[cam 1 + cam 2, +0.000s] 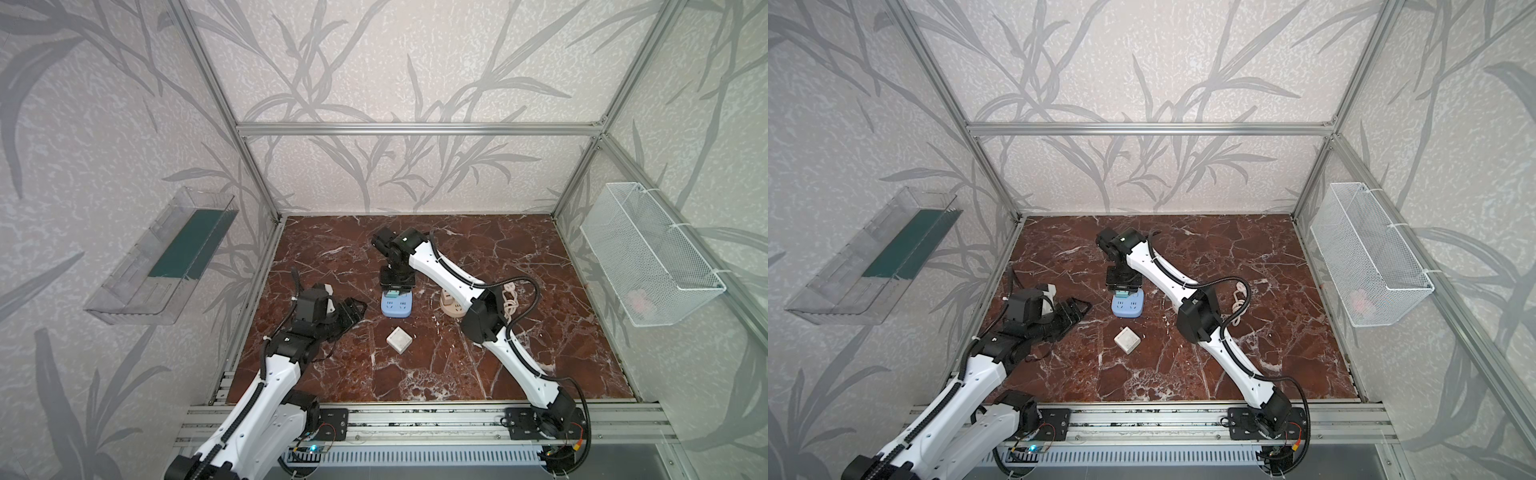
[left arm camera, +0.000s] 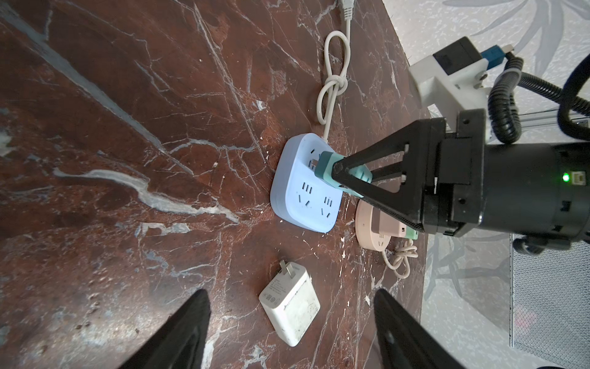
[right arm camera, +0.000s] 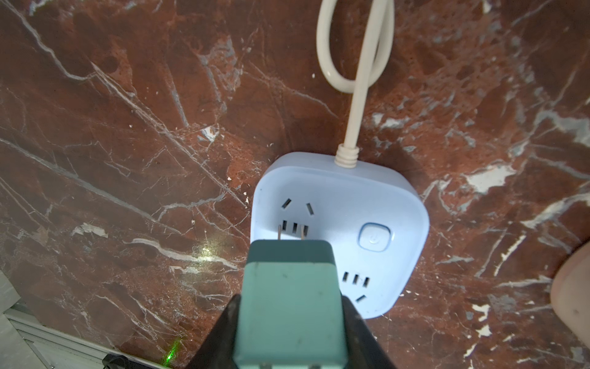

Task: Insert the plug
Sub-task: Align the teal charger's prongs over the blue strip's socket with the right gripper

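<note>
Both top views: my right gripper (image 1: 397,289) stands over the blue power strip (image 1: 397,309) mid-worktop, clamped on the teal plug (image 1: 392,294); my left gripper (image 1: 352,311) hangs wide and empty, nearer the left edge.
Left wrist: plug tilted against the strip's face.
Right wrist: prongs (image 3: 292,234) meet the slots, not seated, I judge; the plug looks light, rigid and smooth, so gripping the body's sides suits it.

The power strip (image 1: 397,308) lies near the middle of the table (image 1: 519,340), its cord (image 3: 353,121) running away behind it. The plug (image 1: 393,294) stands over the strip's far end, prongs at the slots. The charger (image 1: 399,340) lies just in front of the strip; the round socket (image 1: 448,302) sits to its right, partly under my right arm (image 1: 444,266).
</note>
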Motion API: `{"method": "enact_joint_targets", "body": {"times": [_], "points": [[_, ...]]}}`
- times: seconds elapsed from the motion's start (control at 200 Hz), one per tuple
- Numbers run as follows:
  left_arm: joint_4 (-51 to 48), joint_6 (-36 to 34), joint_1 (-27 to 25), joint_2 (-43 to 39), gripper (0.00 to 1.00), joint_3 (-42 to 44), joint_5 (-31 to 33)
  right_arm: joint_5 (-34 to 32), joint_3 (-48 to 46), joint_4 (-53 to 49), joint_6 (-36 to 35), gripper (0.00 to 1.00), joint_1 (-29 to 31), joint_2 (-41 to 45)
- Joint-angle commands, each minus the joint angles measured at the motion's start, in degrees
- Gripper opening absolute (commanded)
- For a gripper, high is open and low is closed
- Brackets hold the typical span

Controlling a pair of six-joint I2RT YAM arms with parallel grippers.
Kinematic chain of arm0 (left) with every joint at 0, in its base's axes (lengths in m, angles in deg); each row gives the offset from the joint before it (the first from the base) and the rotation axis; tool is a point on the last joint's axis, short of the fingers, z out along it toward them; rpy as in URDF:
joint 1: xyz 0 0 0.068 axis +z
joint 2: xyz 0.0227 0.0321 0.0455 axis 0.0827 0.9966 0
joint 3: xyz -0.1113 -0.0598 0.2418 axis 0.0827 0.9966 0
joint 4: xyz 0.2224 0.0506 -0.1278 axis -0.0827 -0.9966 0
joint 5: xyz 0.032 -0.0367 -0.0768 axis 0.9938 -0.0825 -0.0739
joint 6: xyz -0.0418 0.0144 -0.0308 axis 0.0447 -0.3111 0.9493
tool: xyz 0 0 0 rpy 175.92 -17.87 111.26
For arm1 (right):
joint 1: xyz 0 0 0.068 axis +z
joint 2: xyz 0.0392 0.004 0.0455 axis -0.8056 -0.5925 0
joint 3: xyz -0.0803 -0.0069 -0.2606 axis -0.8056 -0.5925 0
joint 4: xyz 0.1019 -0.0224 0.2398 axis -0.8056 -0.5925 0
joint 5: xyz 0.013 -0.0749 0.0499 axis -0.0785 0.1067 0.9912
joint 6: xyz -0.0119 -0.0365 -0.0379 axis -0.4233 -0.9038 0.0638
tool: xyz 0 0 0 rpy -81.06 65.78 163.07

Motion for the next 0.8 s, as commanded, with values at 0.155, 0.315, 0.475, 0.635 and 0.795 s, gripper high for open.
{"method": "enact_joint_targets", "body": {"times": [0.155,0.315,0.475,0.635,0.795], "points": [[1.32,-0.76,0.23,0.55,0.79,0.76,-0.56,-0.75,-2.25,-1.6,0.44,0.0,0.27,1.13],[1.86,-0.6,0.23,1.01,0.79,0.9,-0.88,-0.15,-2.5,-1.82,0.23,0.0,0.41,1.49],[2.48,-0.28,0.23,1.01,0.79,1.25,-1.0,-0.22,-3.81,-1.53,-0.03,0.0,0.58,2.63],[2.96,-0.22,0.23,1.49,0.79,1.45,-1.18,-0.4,-4.16,-1.4,-0.13,0.0,0.67,3.19],[3.33,-0.17,0.23,1.7,0.79,1.46,-1.18,-0.69,-4.19,-1.2,-0.28,0.0,0.65,3.28]]}}
